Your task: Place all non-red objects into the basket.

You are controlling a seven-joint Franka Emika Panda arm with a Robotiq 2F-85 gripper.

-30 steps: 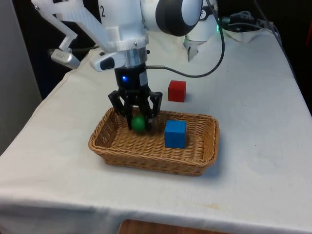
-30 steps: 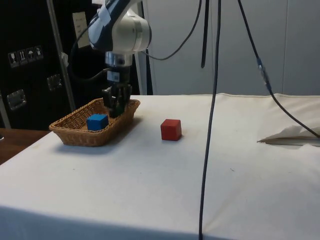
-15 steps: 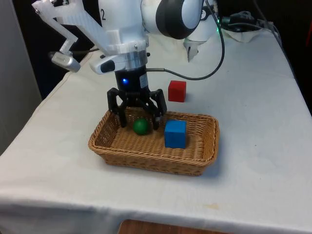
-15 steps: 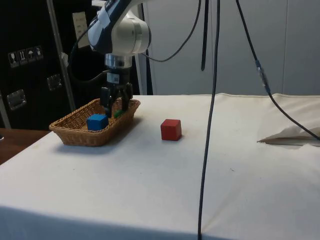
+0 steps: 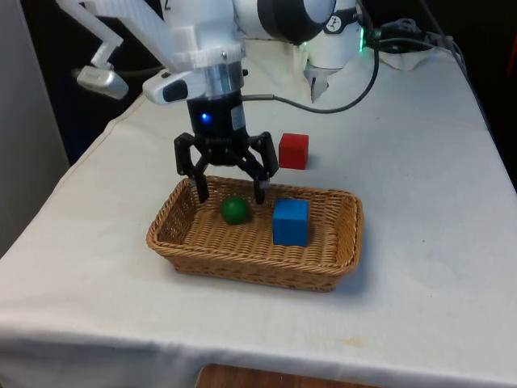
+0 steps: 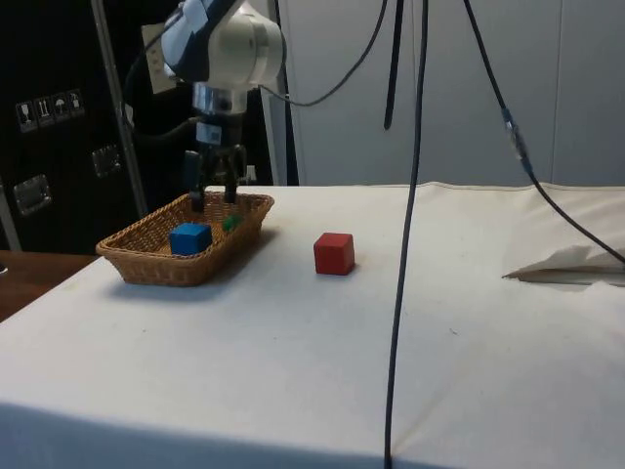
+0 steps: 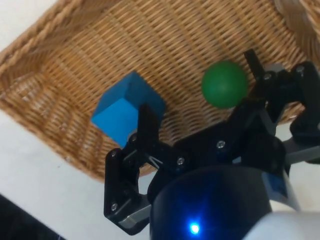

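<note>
Two things lie in the wicker basket [image 5: 343, 242]: a green ball [image 5: 234, 210] and a blue cube [image 5: 290, 221], side by side. Above the ball, the gripper [image 5: 228, 191] hangs with fingers spread open, empty. Outside it, a red cube [image 5: 293, 151] sits on the surface.

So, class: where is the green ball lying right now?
The green ball lies inside the wicker basket, to the front view's left of the blue cube, just below the open hand.

green ball [image 5: 235, 210] released, gripper [image 5: 227, 192] up
</note>
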